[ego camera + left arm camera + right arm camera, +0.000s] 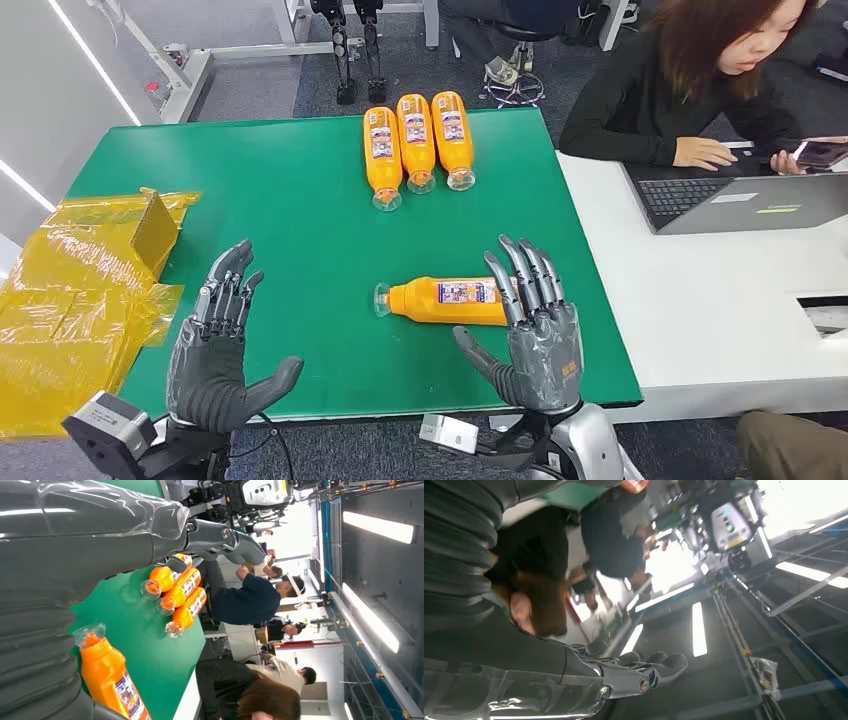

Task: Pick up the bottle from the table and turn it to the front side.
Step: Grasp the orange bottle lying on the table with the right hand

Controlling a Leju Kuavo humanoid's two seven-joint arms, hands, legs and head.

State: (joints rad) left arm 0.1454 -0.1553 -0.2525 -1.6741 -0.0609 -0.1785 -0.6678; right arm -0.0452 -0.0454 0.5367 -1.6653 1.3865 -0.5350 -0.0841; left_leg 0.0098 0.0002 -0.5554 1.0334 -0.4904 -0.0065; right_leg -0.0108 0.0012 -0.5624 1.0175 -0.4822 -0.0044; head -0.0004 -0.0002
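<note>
The green rectangular table (300,230) carries a cardboard box covered in yellow tape at its left edge and three orange plastic bottles (417,145) lying in a row at the far side. The grey left hand (215,345) is raised over the near left part, upright, its fingers apart and holding nothing. The grey right hand (530,325) is also upright with spread fingers, well above the orange labelled bottle (445,300), which lies on its side with its clear cap to the left.
</note>
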